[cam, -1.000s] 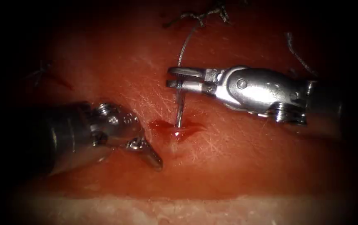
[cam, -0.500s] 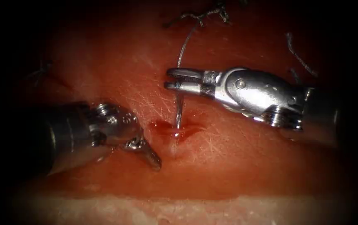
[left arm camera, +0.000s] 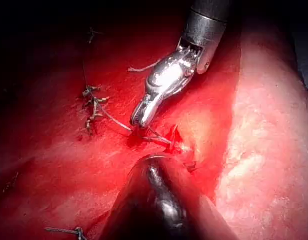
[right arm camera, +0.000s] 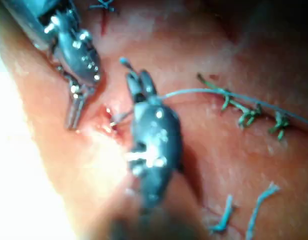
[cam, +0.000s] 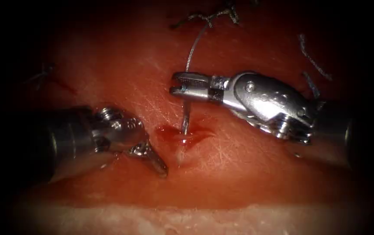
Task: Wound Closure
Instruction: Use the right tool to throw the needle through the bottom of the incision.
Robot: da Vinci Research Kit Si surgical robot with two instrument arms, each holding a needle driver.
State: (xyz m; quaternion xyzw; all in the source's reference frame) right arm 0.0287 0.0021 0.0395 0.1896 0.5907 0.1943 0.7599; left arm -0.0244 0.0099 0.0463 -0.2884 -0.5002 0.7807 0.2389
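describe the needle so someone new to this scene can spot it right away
Start at the red cut in the middle of the tissue. The right hand sits just above it, jaws shut on the needle, a thin bright steel sliver running down into the cut. Unlike the dull thread trailing up to the knots, it is rigid and shiny.

Tissue (cam: 248, 174) carried all items. On it: short cut (cam: 182, 138) pooled with red fluid (cam: 167, 132); knotted stitches (cam: 211, 16) with thread (cam: 193, 47) trailing; cut ends of thread (cam: 311, 56) right of cut.
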